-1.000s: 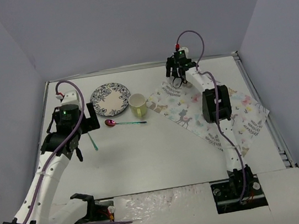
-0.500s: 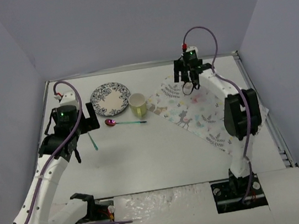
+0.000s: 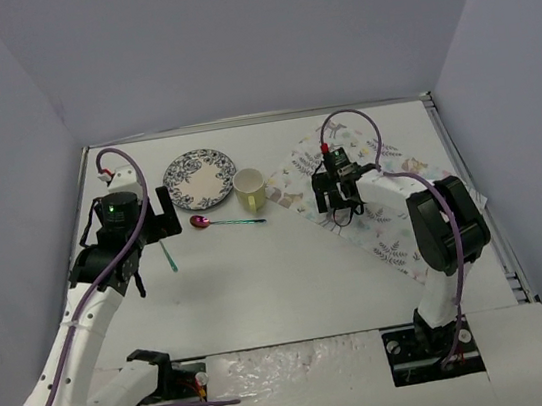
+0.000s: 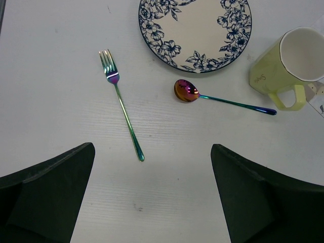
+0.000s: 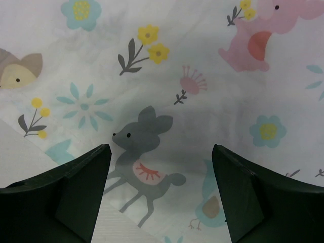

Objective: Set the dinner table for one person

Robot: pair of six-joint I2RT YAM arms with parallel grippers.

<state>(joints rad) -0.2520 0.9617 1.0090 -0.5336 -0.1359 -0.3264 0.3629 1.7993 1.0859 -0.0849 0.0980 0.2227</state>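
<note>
The white dinner table (image 3: 282,282) holds a blue-flowered plate (image 3: 201,178), a pale yellow cup (image 3: 251,190), an iridescent spoon (image 3: 225,221) and an iridescent fork (image 3: 168,255). In the left wrist view the plate (image 4: 195,30), cup (image 4: 288,66), spoon (image 4: 223,100) and fork (image 4: 123,109) lie ahead of my open, empty left gripper (image 4: 152,172), which hovers just short of the fork's handle end. My left gripper (image 3: 153,245) is at the table's left. My right gripper (image 3: 338,206) is open and empty, low over the left part of the animal-print cloth (image 3: 392,201), above a grey deer print (image 5: 147,167).
The cloth (image 5: 202,50) lies spread diagonally on the right half of the table, its near-left edge just below the deer print. The cup stands right at the cloth's left corner. Grey walls enclose the table at the back and sides.
My right gripper has moved from the cloth's far edge toward me, staying low, and is now over the cloth's left part. The left arm has barely moved.
</note>
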